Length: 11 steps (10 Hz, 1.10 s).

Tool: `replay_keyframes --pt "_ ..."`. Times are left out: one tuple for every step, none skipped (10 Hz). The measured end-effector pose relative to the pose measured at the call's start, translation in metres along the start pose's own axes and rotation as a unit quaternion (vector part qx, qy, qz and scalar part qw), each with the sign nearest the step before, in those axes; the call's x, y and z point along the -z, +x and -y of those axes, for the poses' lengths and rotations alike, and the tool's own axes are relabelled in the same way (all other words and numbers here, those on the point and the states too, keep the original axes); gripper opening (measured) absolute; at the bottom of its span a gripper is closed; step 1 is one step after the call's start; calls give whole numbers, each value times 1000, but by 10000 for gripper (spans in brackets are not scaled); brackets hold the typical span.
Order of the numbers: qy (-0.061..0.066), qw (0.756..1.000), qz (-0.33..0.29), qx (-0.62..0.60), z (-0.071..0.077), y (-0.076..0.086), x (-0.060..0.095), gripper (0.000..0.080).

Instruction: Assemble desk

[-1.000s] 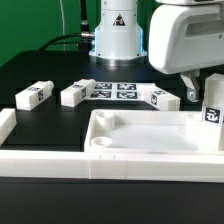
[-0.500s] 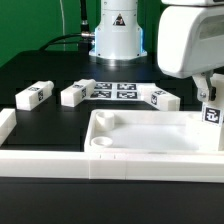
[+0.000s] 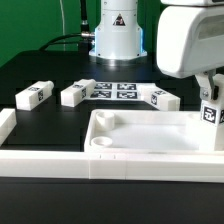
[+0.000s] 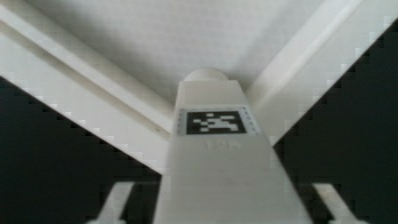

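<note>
One leg [image 3: 211, 114] stands upright at the desk top [image 3: 150, 162] corner on the exterior view's right. The gripper [image 3: 209, 95] jaws straddle it, can't tell if clamped. Three loose legs [image 3: 33, 95] [image 3: 77, 93] [image 3: 163, 98] lie far side, unfitted.

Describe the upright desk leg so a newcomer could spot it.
Find the large white desk top in front. At its near corner on the exterior view's right, below the gripper, stands the leg. It alone is upright; the other three legs lie flat on the table behind.
</note>
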<state>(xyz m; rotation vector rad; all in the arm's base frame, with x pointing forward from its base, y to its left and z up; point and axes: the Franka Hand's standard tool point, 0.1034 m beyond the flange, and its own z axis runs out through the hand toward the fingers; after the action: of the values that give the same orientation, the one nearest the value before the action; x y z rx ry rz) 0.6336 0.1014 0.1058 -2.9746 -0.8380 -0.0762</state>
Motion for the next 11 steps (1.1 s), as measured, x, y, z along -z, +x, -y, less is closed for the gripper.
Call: replay_keyframes --pt "2 998 -1 -67 0 0 0 288" --pt "2 992 -1 -124 0 0 0 288" --pt "2 986 -2 -167 -1 0 0 288" --pt "4 978 -3 -208 -1 0 0 288" --pt "3 961 -6 -275 -1 0 0 288" --pt "4 943 -7 -333 -2 0 0 288" --pt "4 927 -7 -376 -2 0 0 288" --pt "4 902 -7 -433 -1 0 0 288" --pt "3 880 -7 -474 -2 0 0 288" --pt "5 871 -7 -491 -2 0 0 289" --pt "6 865 -7 -501 -2 0 0 290"
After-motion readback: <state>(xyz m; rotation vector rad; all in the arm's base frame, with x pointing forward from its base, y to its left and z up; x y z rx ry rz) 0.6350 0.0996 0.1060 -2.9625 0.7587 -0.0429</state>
